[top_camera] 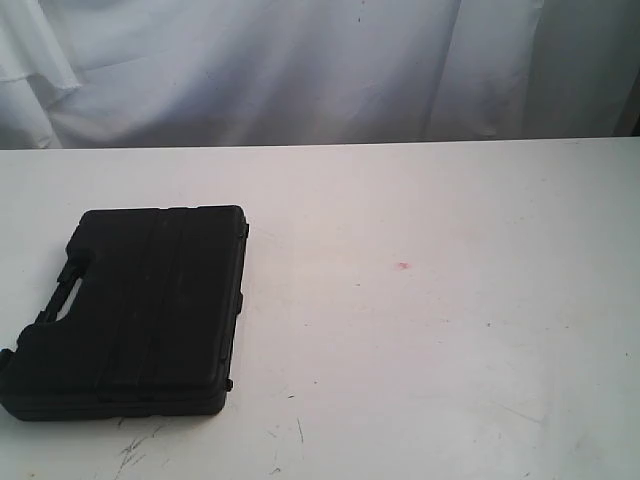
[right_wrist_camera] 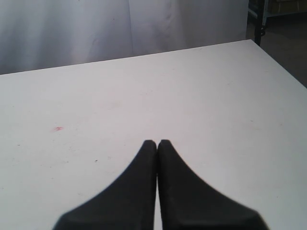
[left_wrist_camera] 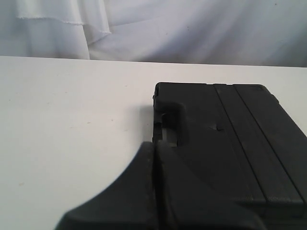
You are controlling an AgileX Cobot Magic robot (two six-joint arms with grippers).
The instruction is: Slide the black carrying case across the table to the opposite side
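The black case (top_camera: pixel 140 310) lies flat on the left part of the white table (top_camera: pixel 430 330), its cut-out handle (top_camera: pixel 62 298) facing the left edge and its ribs running front to back. Neither arm shows in the exterior view. In the left wrist view the case (left_wrist_camera: pixel 240 139) fills the right side, and my left gripper (left_wrist_camera: pixel 154 143) is shut with nothing in it, its tips close to the handle edge (left_wrist_camera: pixel 169 125). My right gripper (right_wrist_camera: pixel 157 142) is shut and empty above bare table (right_wrist_camera: pixel 216 96), away from the case.
A small red speck (top_camera: pixel 404 265) marks the table right of the middle. Dark scratches (top_camera: pixel 130 455) sit near the front edge. White cloth (top_camera: pixel 300 70) hangs behind the table. The table's corner and a dark floor (right_wrist_camera: pixel 288 43) show in the right wrist view.
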